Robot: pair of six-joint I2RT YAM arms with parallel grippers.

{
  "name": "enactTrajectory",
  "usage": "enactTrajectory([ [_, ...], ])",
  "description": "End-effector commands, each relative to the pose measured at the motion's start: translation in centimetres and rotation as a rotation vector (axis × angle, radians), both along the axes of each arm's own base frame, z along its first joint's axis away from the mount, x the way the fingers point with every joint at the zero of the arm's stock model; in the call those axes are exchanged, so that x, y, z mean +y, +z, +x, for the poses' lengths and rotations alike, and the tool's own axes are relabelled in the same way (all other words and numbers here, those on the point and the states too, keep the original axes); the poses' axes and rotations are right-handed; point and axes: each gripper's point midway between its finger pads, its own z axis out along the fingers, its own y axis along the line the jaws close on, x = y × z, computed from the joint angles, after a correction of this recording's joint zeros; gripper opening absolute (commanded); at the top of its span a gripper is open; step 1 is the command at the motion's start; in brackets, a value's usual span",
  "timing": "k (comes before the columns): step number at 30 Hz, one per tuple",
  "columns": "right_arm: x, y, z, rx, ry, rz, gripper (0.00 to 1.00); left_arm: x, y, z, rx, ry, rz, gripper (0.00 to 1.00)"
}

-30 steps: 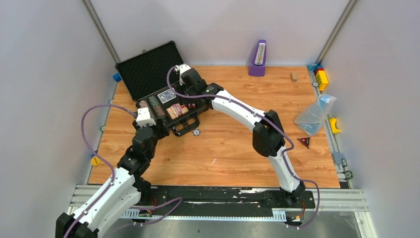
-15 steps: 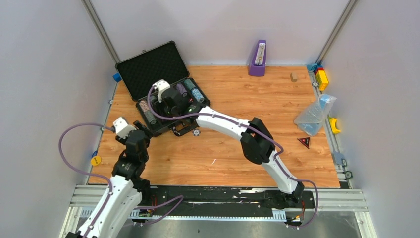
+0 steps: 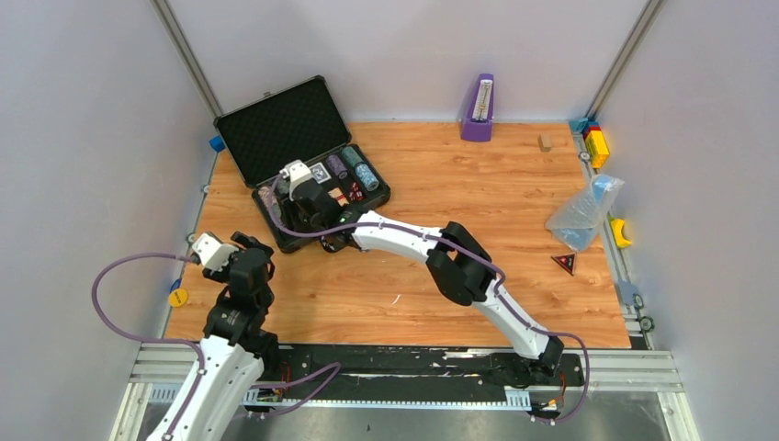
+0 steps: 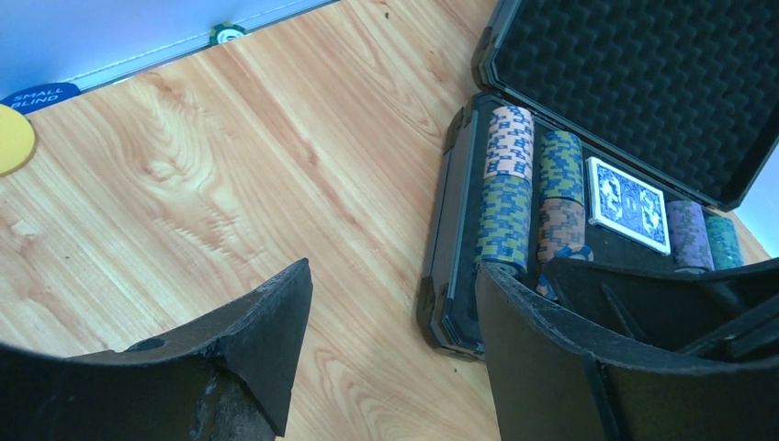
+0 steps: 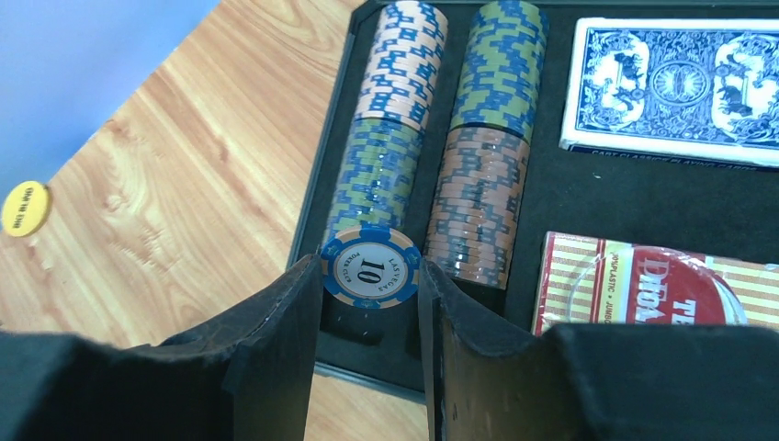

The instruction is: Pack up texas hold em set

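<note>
**One chip pinched in my right fingers, my left hand spread and empty**

Open at the far-left corner of the desk (image 3: 459, 193) sits the briefcase (image 3: 280, 129); its foam lid leans back toward that corner and its tray faces me. Four striped chip rolls lie in two rows along the tray's left side. The outer row has a pink-and-blue roll (image 5: 404, 60) by the hinge and an olive-and-blue roll (image 5: 372, 175) nearer the handle. Beside the rows lies a blue card deck (image 5: 675, 83) toward the hinge, with a red card deck (image 5: 643, 285) toward the handle; further rolls in purple, teal and blue fill the tray's right end.

My right gripper (image 5: 369, 276) is at the tray's near-left corner; its fingers press on both sides of a blue chip marked 10 (image 5: 370, 262). That chip hangs in the air above the tray, near the near end of the olive-and-blue roll.

My left gripper (image 4: 393, 271) hangs over bare wood just off the case's left side; its fingers are spread wide with nothing between them.

At the desk's left edge lies a yellow round button (image 4: 9, 138); just beyond it a blue button marked SMALL BLIND (image 4: 41, 95) rests off the wood.

Farther out, a purple metronome (image 3: 478, 108) stands at the far edge; coloured toy blocks (image 3: 595, 140) sit in the far-right corner. A clear plastic bag (image 3: 583, 216) lies along the right edge.
</note>
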Motion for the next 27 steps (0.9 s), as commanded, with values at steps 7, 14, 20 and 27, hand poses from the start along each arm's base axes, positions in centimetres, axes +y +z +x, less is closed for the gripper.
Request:
enactTrajectory([
  [7, 2.6, -1.2, -0.3, -0.039, -0.002, 0.052, 0.0, 1.1, 0.9, -0.8, -0.07, 0.079, -0.032, 0.74],
  [14, 3.0, -2.1, -0.9, -0.032, 0.016, 0.043, 0.15, 1.1, 1.0, -0.8, -0.069, 0.075, -0.029, 0.74],
  [20, 2.9, -0.7, -0.9, -0.043, 0.015, 0.055, 0.5, 0.8, 1.1, -0.6, -0.07, 0.058, -0.024, 0.74],
  [27, 2.3, 3.0, -1.7, -0.049, 0.03, 0.088, 0.67, 0.7, 1.1, -0.5, -0.068, 0.045, -0.018, 0.74],
])
